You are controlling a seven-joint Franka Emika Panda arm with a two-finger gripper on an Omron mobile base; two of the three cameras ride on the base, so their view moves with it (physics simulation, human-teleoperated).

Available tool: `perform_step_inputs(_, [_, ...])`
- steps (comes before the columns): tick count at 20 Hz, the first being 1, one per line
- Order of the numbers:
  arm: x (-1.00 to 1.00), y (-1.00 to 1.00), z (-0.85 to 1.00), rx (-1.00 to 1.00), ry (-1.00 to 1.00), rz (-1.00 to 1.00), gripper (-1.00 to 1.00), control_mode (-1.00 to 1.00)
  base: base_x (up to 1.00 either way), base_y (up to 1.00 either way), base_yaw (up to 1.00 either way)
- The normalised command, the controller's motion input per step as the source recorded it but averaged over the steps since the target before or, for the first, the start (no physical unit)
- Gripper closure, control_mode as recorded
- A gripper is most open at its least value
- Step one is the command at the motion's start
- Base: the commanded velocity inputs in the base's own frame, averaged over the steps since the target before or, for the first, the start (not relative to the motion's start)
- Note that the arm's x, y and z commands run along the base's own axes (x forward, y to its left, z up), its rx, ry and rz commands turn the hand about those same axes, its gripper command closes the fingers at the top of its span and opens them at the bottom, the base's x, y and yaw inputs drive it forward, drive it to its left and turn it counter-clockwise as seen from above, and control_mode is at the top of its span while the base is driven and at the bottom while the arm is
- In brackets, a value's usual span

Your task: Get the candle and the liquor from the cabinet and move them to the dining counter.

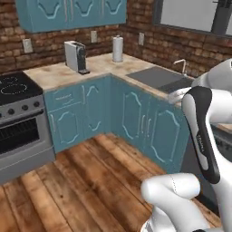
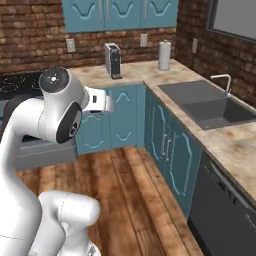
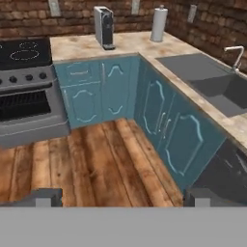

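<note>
Approach step: I am carrying the pincer [image 3: 123, 198] spread and empty toward the closed cabinet [image 1: 72, 13]; next I am needing its door opened.

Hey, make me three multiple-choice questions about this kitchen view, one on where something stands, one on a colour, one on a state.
1. Where does the paper towel roll stand?
A. on the stove
B. on the counter corner by the brick wall
C. in the sink

2. What colour are the base cabinets?
A. teal
B. white
C. black

3. How do the wall cabinet doors stand?
A. wide open
B. one removed
C. closed

Answers: B, it stands upright at the corner; A, teal panels throughout; C, all doors lie flush.
</note>
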Motion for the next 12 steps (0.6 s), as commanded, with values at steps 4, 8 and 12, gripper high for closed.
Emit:
perform_step_inputs(4, [0.00,0.00,0.00,0.00,0.00,0.00,-1.00,1.00,0.00,0.11,-0.99])
perform_step_inputs(8, [0.00,0.00,0.00,0.00,0.00,0.00,-1.00,1.00,0.00,0.10,-0.96])
perform_step_inputs(12, [0.00,0.00,0.00,0.00,0.00,0.00,-1.00,1.00,0.20,0.26,-0.89])
